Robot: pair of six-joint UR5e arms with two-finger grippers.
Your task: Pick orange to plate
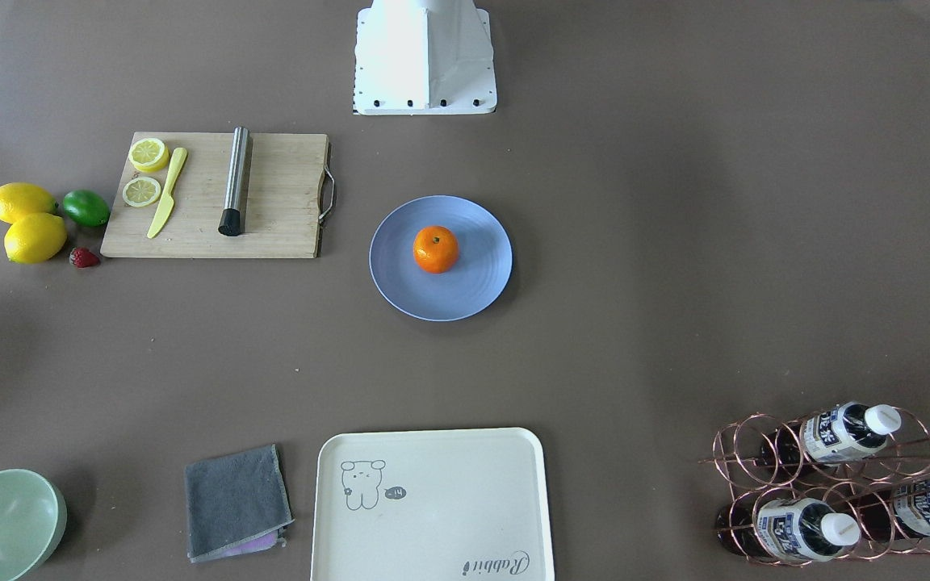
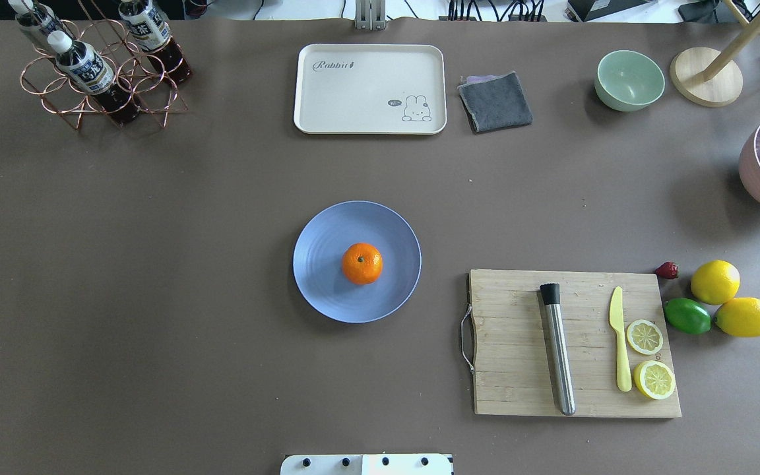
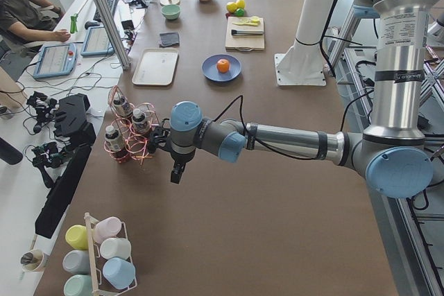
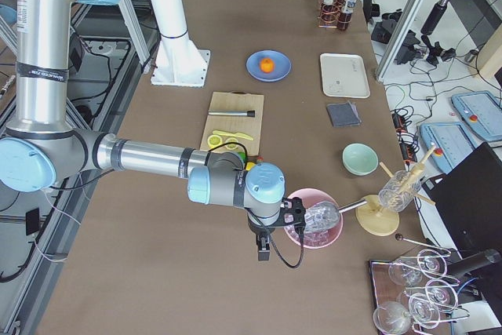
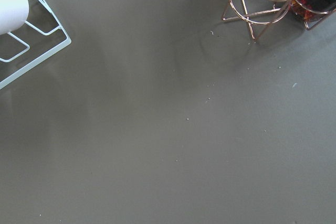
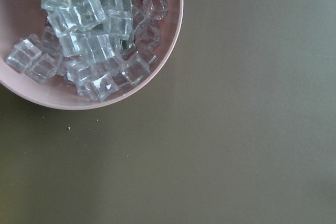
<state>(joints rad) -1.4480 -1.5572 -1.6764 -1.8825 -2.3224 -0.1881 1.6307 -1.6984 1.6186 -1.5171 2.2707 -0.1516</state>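
- Pastel cups on a white wire rack (image 3: 104, 263) sit closest in the left-end view, at 7 o'clock from the left gripper (image 3: 176, 174)
- That gripper hangs pointing down over the brown table (image 2: 156, 264), with the copper wire bottle rack (image 3: 133, 145) just beside it at 10 o'clock; spread or pressed together, I cannot tell
- Right gripper (image 4: 264, 254) points down, the pink round bowl of clear ice cubes (image 4: 325, 239) just beside it at 2 o'clock; its fingers' state cannot be told either
- Well apart from both, the small bright orange (image 2: 361, 263) rests near the middle of the round pale blue plate (image 2: 320, 280)
- Seen from overhead, the wooden cutting board (image 2: 518, 369) lies at 4 o'clock from the plate, and the cream rectangular tray (image 2: 353, 99) at 12 o'clock
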